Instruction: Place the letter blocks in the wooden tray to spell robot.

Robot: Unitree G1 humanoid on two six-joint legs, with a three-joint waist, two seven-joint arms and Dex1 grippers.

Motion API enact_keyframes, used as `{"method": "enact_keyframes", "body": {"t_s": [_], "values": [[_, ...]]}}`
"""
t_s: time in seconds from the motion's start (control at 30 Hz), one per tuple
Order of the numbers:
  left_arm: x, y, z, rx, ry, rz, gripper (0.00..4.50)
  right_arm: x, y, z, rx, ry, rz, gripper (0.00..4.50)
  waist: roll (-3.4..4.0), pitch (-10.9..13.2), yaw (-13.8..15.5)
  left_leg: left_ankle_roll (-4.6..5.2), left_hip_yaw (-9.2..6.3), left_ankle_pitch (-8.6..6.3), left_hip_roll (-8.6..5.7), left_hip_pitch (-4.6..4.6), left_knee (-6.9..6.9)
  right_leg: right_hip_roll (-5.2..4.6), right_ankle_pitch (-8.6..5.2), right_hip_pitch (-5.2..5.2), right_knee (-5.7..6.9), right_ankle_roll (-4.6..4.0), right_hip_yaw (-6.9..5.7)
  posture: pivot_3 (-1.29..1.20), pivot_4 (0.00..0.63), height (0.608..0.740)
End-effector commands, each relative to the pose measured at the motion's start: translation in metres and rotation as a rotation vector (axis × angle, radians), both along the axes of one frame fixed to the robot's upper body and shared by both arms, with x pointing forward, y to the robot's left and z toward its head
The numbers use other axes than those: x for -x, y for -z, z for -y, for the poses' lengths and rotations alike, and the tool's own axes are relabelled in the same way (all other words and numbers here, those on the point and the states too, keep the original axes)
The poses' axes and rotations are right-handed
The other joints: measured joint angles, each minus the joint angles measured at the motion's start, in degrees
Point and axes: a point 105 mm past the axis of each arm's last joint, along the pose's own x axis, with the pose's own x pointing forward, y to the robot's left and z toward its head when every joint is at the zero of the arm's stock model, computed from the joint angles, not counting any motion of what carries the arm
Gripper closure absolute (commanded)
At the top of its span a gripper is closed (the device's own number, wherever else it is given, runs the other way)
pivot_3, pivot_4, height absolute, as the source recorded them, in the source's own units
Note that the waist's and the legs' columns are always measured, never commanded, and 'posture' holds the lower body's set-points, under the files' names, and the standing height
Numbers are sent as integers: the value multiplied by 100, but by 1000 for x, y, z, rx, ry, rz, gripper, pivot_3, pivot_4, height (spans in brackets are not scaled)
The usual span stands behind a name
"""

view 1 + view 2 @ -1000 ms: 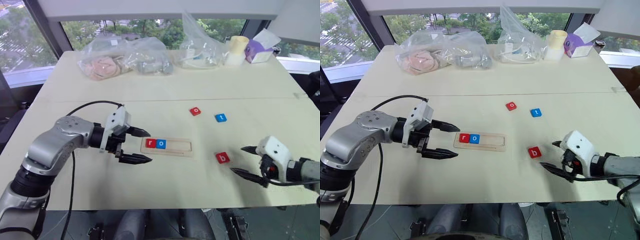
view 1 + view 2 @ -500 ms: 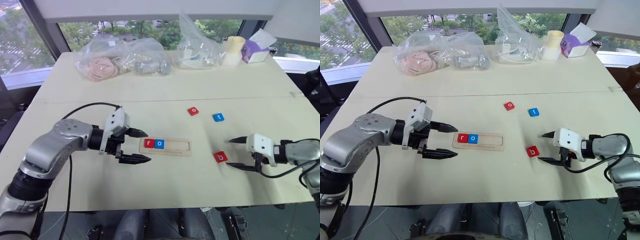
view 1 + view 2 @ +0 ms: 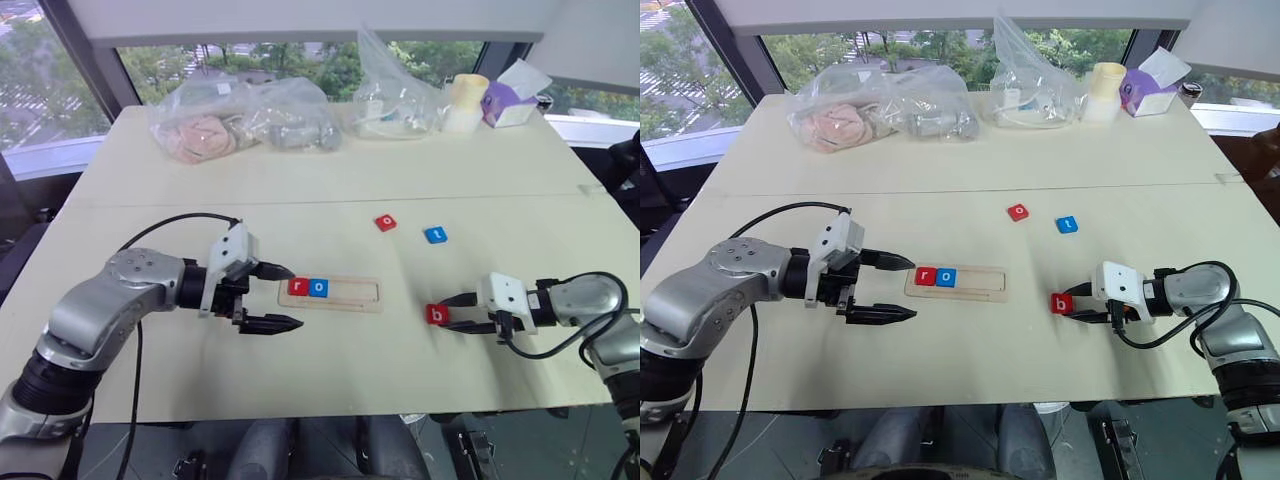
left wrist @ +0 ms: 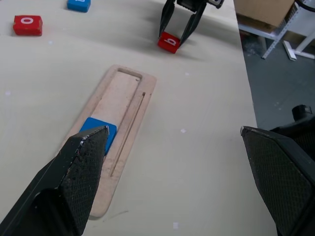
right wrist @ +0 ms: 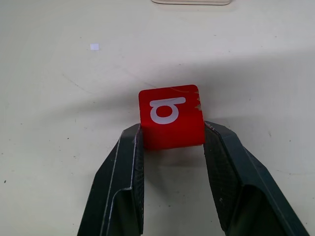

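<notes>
Red b block (image 5: 171, 123) sits pinched between right gripper (image 3: 1077, 303) jaws, ready for lifting. Left gripper (image 3: 280, 297) jaws are spread beside wooden tray (image 3: 355, 295), not touching it.

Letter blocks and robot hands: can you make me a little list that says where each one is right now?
wooden tray: flat on the table, holds two blocks at its left end
red r block: first slot in the tray
blue o block: second slot, beside the r
red b block: on the table, jaws of the right gripper shut on its sides
red o block: loose on the table, beyond the tray
blue t block: loose, right of the red o
left gripper: jaws open, beside the tray's left end
</notes>
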Motion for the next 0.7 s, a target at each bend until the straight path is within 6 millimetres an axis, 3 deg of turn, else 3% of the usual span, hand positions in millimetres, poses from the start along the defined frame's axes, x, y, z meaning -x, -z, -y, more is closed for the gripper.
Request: {"method": "enact_keyframes", "body": {"t_s": [0.03,0.1,0.2,0.3,0.43,0.6,0.7], "values": [[-1,-7,-5,-5,-16,32,0,-3,-7,-10,-60,36,-33,3363,0,0,-4,-1,0,0,0,0,-1,-1,0,0,0,-1,1,0,150,740],[-3,-6,-11,-16,-36,31,0,-12,-25,-22,-180,128,-72,3363,1,1,-12,0,0,0,1,0,-3,-1,0,-6,1,-1,5,0,150,740],[-7,-4,-20,-35,-63,20,0,-18,-38,-37,-213,173,-79,3363,9,2,3,13,3,8,2,-11,-9,-1,0,-30,11,-3,16,0,150,740],[-14,14,-42,-124,-116,3,0,-23,-50,-60,-220,230,-129,3363,11,1,8,13,3,8,0,-24,-10,0,0,-40,8,-2,16,0,150,740],[-20,18,-58,-168,-139,17,0,-18,-57,-84,-126,180,-93,3363,10,1,39,12,4,8,-1,-71,-6,-1,1,-89,10,-3,17,0,150,740],[-26,12,-61,-147,-176,38,0,-32,-59,-117,-90,129,7,3363,8,2,113,12,13,9,-10,-93,-6,-6,3,-110,6,1,15,0,150,740],[-29,11,-58,-141,-185,46,0,-43,-55,-126,-86,140,25,3363,8,2,127,12,13,9,-9,-92,-7,-4,3,-111,9,2,15,0,150,740]]}}
